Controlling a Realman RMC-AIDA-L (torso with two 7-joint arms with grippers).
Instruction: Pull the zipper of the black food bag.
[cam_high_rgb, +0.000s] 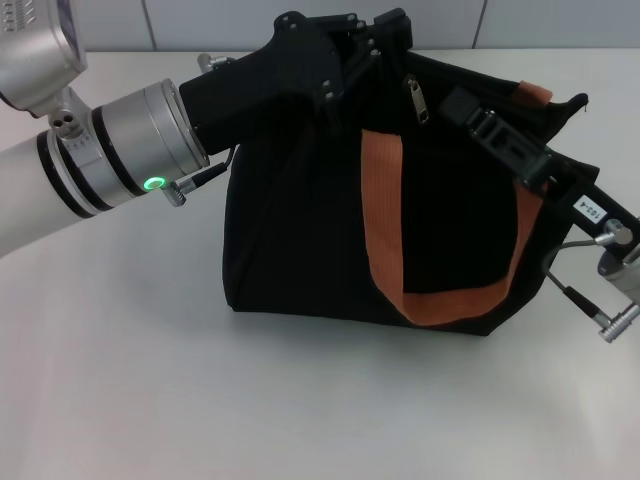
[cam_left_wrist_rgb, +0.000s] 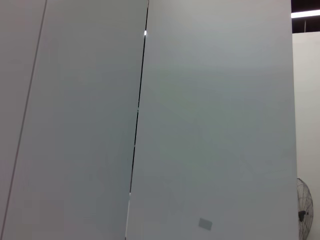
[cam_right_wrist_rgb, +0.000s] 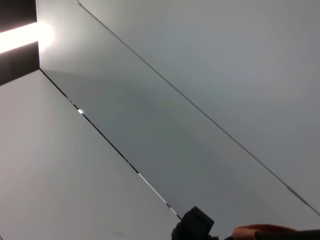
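The black food bag (cam_high_rgb: 330, 230) stood in the frame's middle on the white table (cam_high_rgb: 150, 380); its zipper (cam_high_rgb: 415, 100) hung near the top; both grippers reached its top edge; whether they gripped, I cannot tell.

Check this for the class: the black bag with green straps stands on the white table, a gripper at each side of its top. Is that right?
One detail is wrong: the head view shows the straps are orange, not green. The rest holds: the black bag stands on the white table, with the left gripper and the right gripper at each side of its top.
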